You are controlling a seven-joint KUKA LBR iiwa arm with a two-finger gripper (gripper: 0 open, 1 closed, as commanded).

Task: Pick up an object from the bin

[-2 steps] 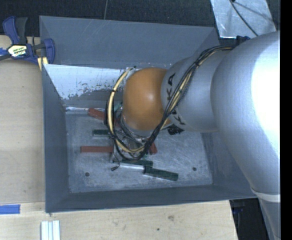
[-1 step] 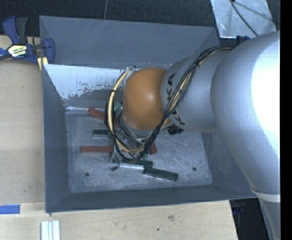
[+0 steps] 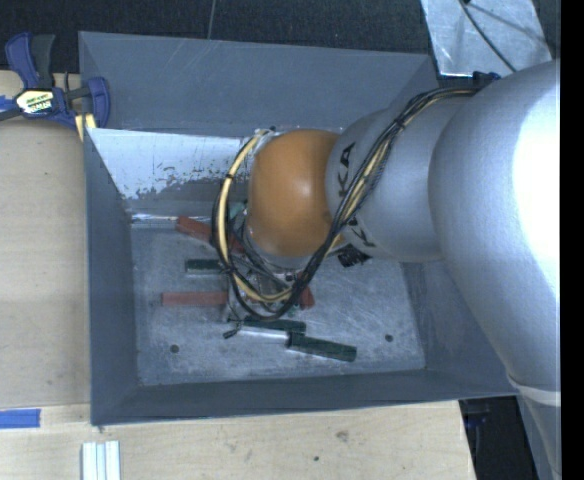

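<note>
The dark slim stick (image 3: 320, 347) lies flat on the floor of the bin (image 3: 112, 368), close to the wall at the view's bottom, its left end near the pincer (image 3: 244, 313). It looks light, stiff and narrow, and would likely skid or roll on bare metal, so a hold across its width near the middle seems safest. A red-brown stick (image 3: 192, 299) and a dark green stick (image 3: 204, 265) lie nearby, toward the left wall. The orange cover (image 3: 287, 193) and cables (image 3: 230, 218) hide much of the pincer; whether it is apart or together, I cannot tell.
</note>
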